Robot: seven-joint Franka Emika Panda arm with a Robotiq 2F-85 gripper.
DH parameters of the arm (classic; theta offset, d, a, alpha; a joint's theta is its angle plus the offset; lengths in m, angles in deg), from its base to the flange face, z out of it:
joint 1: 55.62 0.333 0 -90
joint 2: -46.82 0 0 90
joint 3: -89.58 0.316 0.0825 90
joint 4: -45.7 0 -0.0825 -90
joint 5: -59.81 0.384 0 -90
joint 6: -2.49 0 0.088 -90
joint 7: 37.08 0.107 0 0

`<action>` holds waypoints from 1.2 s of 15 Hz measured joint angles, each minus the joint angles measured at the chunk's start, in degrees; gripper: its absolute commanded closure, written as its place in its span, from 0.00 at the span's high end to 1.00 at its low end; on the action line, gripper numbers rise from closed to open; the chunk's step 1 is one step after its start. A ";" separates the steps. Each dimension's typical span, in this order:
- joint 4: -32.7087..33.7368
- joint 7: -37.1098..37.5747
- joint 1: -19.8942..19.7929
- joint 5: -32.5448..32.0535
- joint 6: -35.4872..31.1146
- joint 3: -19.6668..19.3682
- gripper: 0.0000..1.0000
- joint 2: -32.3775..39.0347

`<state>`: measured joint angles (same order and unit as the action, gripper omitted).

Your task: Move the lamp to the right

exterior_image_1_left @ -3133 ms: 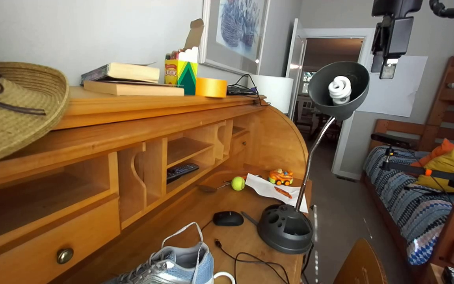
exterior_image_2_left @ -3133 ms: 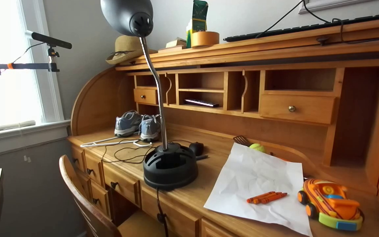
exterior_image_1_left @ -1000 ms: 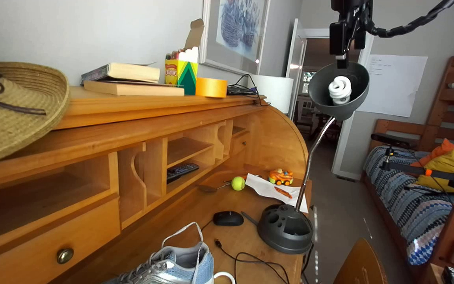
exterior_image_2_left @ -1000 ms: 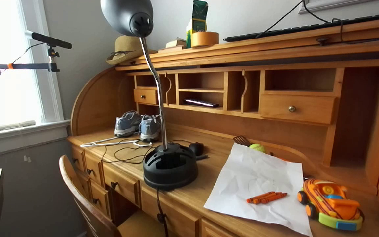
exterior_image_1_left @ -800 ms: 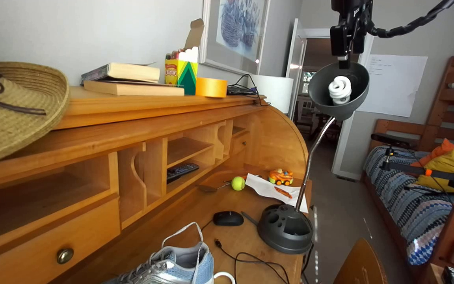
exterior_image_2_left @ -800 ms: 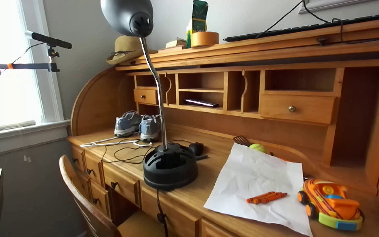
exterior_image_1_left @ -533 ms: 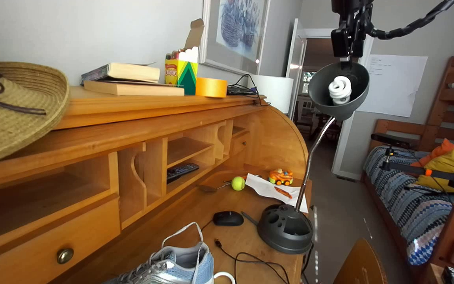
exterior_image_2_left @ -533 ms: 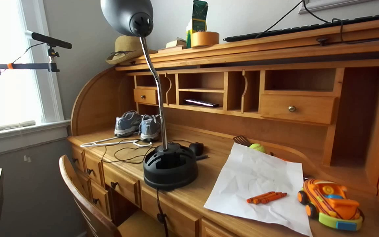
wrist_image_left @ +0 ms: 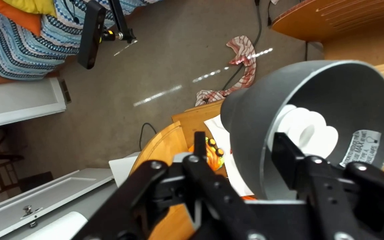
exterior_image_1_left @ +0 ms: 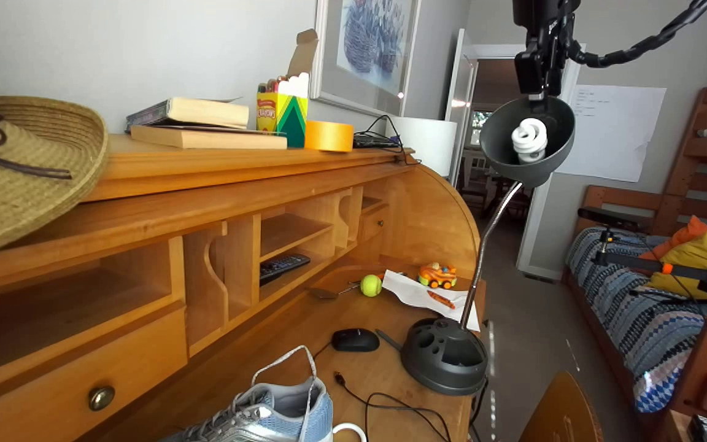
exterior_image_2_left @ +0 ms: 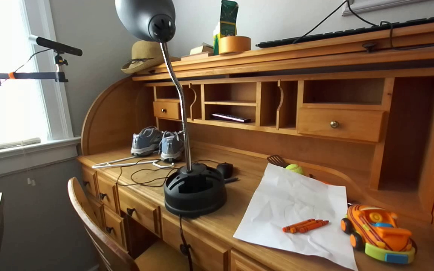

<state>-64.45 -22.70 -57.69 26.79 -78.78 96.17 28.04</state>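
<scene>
Cropped lamp head (exterior_image_2_left: 143,17); illegible wall sheet (exterior_image_1_left: 611,135)

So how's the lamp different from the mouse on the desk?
The lamp stands tall on a thin, curved stem; the mouse lies low and flat. The lamp has an open head with a white bulb showing; the mouse is a closed, rounded shell. The lamp's base alone looks wider than the mouse. Both are dark and sit on the desk.

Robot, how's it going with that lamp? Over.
Gripper open by the lampshade. Lamp upright on desk, not gripped. Paper with crayons nearby, perhaps in the way.
</scene>
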 measured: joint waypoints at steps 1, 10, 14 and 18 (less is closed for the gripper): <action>-0.10 -0.18 0.09 0.00 -0.14 -0.03 0.44 0.12; -1.02 -1.23 0.83 -0.91 -0.69 -0.29 0.02 0.58; -1.30 -3.31 1.36 -2.49 -1.67 -0.57 0.02 0.58; -1.83 -9.01 1.42 -4.83 -4.55 -1.67 0.02 0.58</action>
<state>-66.29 -31.71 -56.27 21.96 -83.32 94.49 28.62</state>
